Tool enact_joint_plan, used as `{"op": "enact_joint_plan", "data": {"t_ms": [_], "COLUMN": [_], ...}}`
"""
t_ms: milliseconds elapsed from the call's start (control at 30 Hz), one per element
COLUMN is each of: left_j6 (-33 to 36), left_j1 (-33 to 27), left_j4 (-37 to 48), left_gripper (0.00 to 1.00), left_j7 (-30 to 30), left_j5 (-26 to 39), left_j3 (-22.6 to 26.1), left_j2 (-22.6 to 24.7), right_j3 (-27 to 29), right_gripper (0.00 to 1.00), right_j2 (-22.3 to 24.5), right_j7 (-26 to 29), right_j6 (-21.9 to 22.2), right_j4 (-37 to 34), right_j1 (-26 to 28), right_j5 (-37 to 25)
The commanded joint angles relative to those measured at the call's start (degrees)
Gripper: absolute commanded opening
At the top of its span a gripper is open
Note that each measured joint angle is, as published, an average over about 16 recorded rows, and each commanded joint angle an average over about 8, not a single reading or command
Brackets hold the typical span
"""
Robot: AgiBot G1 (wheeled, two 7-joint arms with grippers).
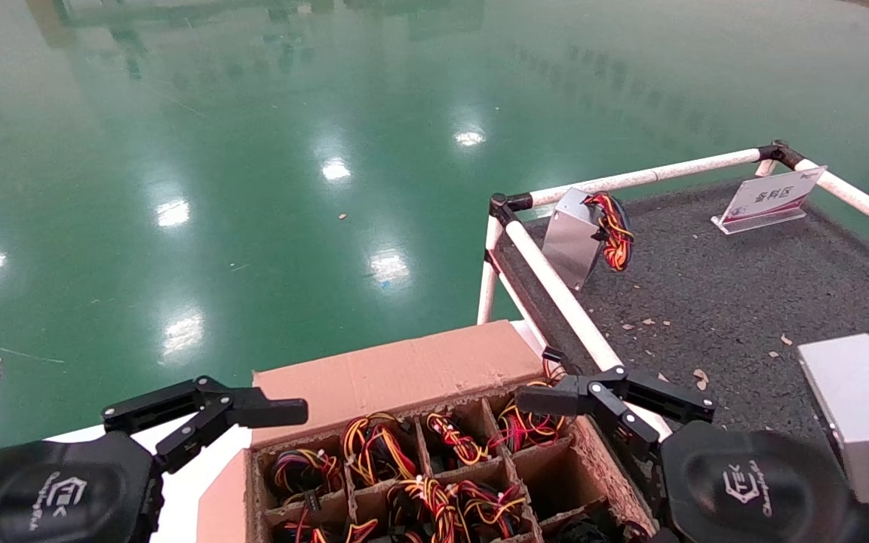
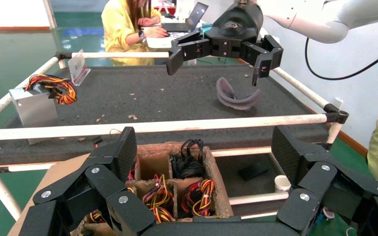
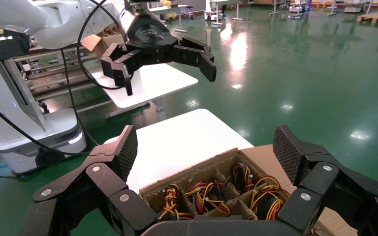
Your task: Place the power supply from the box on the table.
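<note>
Glossy green floor (image 1: 253, 151) surrounds the work area. To the robot's right stands the table (image 1: 744, 302), dark speckled top inside white tube rails (image 1: 563, 302). One power supply (image 1: 581, 234) stands tilted at the table's far left corner, just beside the rail, its wire bundle on its right side. A placard (image 1: 770, 200) stands near the far edge; a grey curved object (image 2: 234, 96) lies on the top further along.

Directly in front, the box (image 1: 404, 377) sits with its flap folded back. Its cardboard grid holds coloured wire bundles (image 1: 374, 445) in most visible cells; the near right cell appears mostly empty.

Left gripper (image 1: 250, 418) hovers beside the box's left far corner, jaws spread, holding nothing. Right gripper (image 1: 593, 407) hovers over the box's right far corner, jaws likewise spread and empty.
</note>
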Motion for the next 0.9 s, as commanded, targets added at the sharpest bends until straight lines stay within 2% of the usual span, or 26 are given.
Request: {"op": "enact_joint_plan", "data": {"t_ms": [33,433,467,700,733,900], "left_j6": [0.0,0.0,0.0,0.0,0.0,0.0], "left_j1": [0.0,0.0,0.0,0.0,0.0,0.0], "left_j4": [0.0,0.0,0.0,0.0,0.0,0.0], "left_gripper": [1.00,0.98,0.90,0.04,0.00,0.00], "left_j7": [0.0,0.0,0.0,0.0,0.0,0.0], "left_j5": [0.0,0.0,0.0,0.0,0.0,0.0], "left_j3": [0.0,0.0,0.0,0.0,0.0,0.0], "left_j2": [0.0,0.0,0.0,0.0,0.0,0.0], "right_j3": [0.0,0.0,0.0,0.0,0.0,0.0], "right_gripper": [1.00,1.00,1.00,1.00,1.00,1.00], "right_j2": [0.0,0.0,0.0,0.0,0.0,0.0], "right_j7": [0.0,0.0,0.0,0.0,0.0,0.0], "right_j6": [0.0,0.0,0.0,0.0,0.0,0.0], "right_j4": [0.0,0.0,0.0,0.0,0.0,0.0], "right_j1": [0.0,0.0,0.0,0.0,0.0,0.0], "right_j5": [0.0,0.0,0.0,0.0,0.0,0.0]}}
